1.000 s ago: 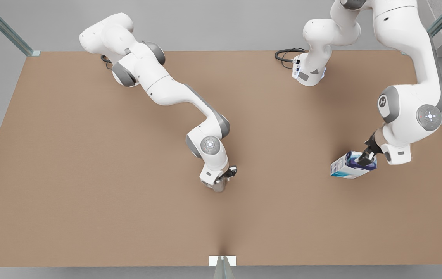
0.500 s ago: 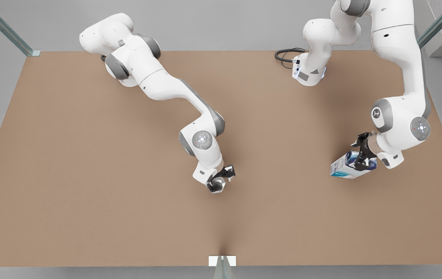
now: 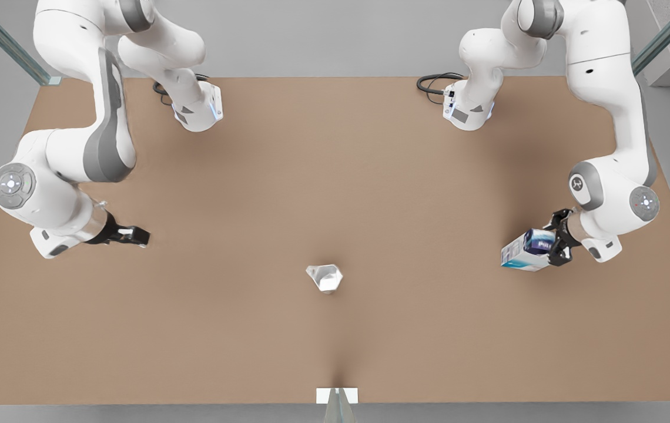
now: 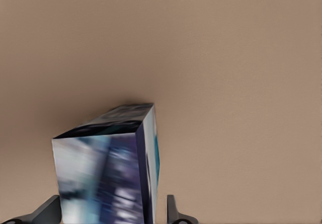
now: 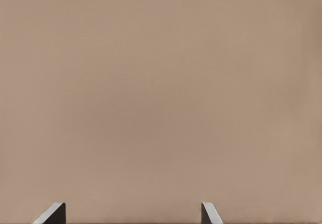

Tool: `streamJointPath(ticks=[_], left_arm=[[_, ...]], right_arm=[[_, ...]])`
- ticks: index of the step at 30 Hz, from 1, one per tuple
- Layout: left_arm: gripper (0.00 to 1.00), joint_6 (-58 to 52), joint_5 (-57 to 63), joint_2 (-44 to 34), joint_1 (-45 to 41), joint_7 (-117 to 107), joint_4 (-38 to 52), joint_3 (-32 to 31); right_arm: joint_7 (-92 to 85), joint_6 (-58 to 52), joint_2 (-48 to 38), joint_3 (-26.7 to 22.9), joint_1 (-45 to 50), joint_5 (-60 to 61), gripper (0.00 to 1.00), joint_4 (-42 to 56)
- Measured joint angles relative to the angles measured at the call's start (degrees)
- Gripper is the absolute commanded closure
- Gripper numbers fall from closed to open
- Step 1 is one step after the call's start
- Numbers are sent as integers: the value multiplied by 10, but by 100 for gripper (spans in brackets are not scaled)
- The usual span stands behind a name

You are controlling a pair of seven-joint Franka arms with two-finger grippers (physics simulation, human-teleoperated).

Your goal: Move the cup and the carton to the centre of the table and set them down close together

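Observation:
The pale faceted cup (image 3: 324, 278) stands alone near the middle of the table (image 3: 335, 164), with no gripper touching it. The carton (image 3: 524, 251) lies on its side toward the front view's right. My left gripper (image 3: 559, 244) is around, but not yet shut on, its near end. In the left wrist view the carton (image 4: 105, 163) sits between the two fingers of my left gripper (image 4: 110, 215). My right gripper (image 3: 135, 236) hovers far off at the front view's left, open and holding nothing. Bare tabletop lies in front of my right gripper (image 5: 132, 215) in the right wrist view.
Both arm bases (image 3: 197, 111) (image 3: 467, 111) sit along the table's far edge, with a black cable (image 3: 432, 85) beside the one on the front view's right. A small white marker (image 3: 337, 395) is at the near edge. Brown surface separates cup and carton.
My right gripper let go of the cup and swung away to the front view's left; the cup stayed put. My left gripper turned and settled around the carton's end.

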Motion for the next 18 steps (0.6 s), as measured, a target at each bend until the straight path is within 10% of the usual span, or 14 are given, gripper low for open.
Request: streamJointPath(ticks=[5,9,18], left_arm=[[0,3,0,18,-1,-1,0,0],[40,1,0,22,-1,-1,1,0],[42,-36,3,17,-11,-10,30,-8]], right_arm=[[-82,-49,-10,-17,-12,-1,0,37],[-82,-50,-6,-58,15,9,0,36],[-80,-46,13,-58,22,26,0,74]])
